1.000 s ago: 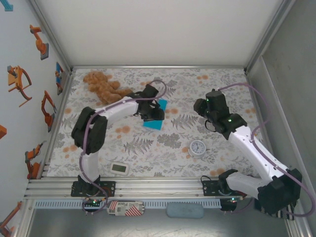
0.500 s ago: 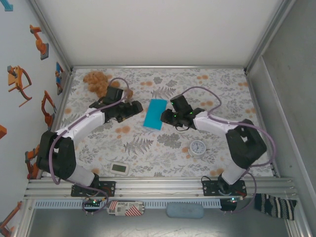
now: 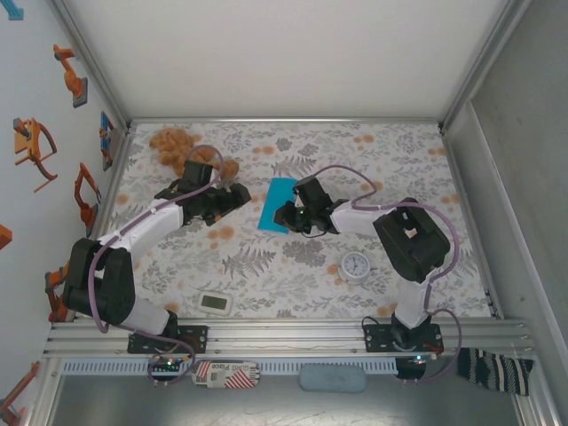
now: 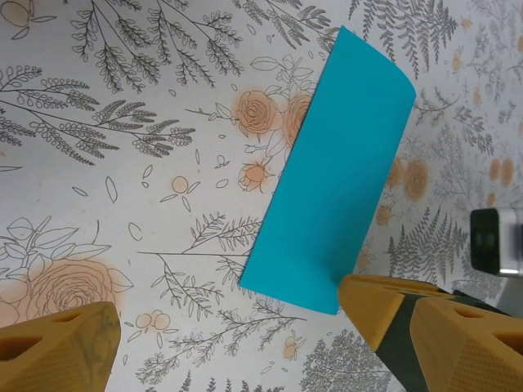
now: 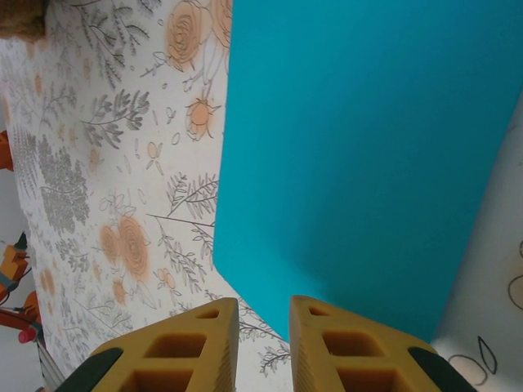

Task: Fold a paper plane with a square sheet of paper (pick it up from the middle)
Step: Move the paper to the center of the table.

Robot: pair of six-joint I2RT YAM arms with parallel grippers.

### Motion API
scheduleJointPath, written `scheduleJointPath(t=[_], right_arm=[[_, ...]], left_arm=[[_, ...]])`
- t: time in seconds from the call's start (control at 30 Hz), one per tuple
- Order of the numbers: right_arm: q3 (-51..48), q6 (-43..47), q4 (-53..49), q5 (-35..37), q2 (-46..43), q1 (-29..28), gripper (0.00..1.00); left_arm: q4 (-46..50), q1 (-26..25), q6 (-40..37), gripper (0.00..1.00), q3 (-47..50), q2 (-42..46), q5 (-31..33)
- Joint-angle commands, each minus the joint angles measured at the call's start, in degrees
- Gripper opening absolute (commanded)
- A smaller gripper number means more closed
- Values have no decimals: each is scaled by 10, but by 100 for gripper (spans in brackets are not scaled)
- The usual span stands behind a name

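The right gripper (image 5: pixel 260 314) is low over the surface (image 3: pixel 399 169) with its yellow fingers (image 5: pixel 176 347) drawn close together, only a narrow slot between them. The near edge of the turquoise sheet of paper (image 5: pixel 359 147) lies right at the fingertips. The view is too close to tell whether they pinch that edge or only stand above it. From there the sheet stretches away from the right gripper as a flat, long rectangle, apparently folded in half.

In the overhead view the right gripper (image 3: pixel 284 216) sits at the near right end of the sheet of paper (image 3: pixel 280 200), which lies slanted near the middle of the flower-printed surface.

The left gripper (image 4: pixel 227 310) is spread wide and holds nothing. Both fingertips are in the air, clear of the sheet of paper (image 4: pixel 335 188). Seen from above, the left gripper (image 3: pixel 232 197) hangs just beside the sheet's left long edge.

Further out, a brown teddy bear (image 3: pixel 173 142) lies at the far left, a small round white clock (image 3: pixel 356 265) stands nearer the right arm, and a small white rectangular gadget (image 3: pixel 216 303) rests near the front edge.
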State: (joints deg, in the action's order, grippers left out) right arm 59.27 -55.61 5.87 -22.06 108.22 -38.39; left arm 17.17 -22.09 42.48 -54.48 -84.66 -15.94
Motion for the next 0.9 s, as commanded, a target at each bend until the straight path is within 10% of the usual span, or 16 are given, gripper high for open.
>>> scheduleJointPath(t=[0.0,0.47,0.87], right_arm=[[-8,5,15,-11,12,1,22],[-76,39,91,-51,47,23,20],[-88,236,-59,-78,-61,53,19]], left_arm=[[-10,3,8,92,0,-7,-19],[-1,6,8,92,2,-10,-20],[-19,6,17,99,18,-13,-32]])
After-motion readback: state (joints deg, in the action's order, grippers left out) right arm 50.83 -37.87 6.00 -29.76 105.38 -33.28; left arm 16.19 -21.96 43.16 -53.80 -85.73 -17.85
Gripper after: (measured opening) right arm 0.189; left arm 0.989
